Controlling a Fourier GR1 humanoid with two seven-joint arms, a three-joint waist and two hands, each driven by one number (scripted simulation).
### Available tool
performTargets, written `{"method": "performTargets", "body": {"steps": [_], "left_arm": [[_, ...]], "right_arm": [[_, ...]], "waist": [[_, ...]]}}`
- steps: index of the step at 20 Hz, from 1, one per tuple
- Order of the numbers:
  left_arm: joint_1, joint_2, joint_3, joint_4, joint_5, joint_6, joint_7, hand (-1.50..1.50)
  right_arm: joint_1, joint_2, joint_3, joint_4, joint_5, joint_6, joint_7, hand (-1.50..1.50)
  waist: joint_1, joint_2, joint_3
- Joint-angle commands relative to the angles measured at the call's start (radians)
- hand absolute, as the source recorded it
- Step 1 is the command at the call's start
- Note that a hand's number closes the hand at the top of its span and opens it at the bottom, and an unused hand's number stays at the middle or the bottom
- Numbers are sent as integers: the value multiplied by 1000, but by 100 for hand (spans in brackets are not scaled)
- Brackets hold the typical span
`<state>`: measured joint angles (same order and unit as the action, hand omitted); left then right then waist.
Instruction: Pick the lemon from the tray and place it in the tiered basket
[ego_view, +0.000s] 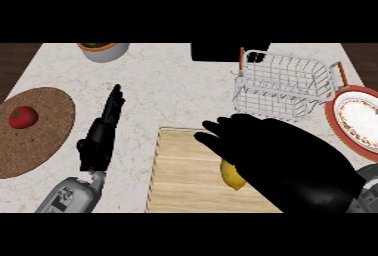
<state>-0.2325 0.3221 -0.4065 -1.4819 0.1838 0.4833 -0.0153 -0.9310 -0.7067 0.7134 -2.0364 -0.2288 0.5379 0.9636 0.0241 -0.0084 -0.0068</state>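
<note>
A yellow lemon (232, 176) lies on the light wooden tray (181, 175), mostly hidden under my right hand (284, 160). That hand covers the lemon from above and to the right, its fingers stretched out past it; only the lemon's lower left end shows. The white wire tiered basket (282, 85) stands behind the tray, at the back right. My left hand (103, 132) rests on the counter left of the tray, fingers straight and pointing away, holding nothing.
A round cork mat (37, 135) with a red tomato (23, 117) lies at the left. A patterned plate with a red rim (359, 120) sits right of the basket. A grey bowl (103, 50) and a dark object (220, 51) stand at the back edge.
</note>
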Motion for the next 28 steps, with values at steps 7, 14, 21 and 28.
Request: {"method": "performTargets", "body": {"steps": [7,14,21,28], "left_arm": [[15,-13,4,-3,-35,15,8,0],[26,-8,31,-36,-28,16,34,0],[54,15,54,-45,-14,-27,19,0],[68,2,29,-92,-43,-16,46,0]], "right_arm": [[-198,296,239,129,4,-40,356,-150],[-237,343,316,230,-68,-58,427,-150],[-271,252,351,198,-112,-31,432,-150],[-311,243,431,239,-63,-33,405,-150]], "waist": [[-19,-1,3],[-30,-4,4],[-36,-4,5],[-27,-3,5]]}}
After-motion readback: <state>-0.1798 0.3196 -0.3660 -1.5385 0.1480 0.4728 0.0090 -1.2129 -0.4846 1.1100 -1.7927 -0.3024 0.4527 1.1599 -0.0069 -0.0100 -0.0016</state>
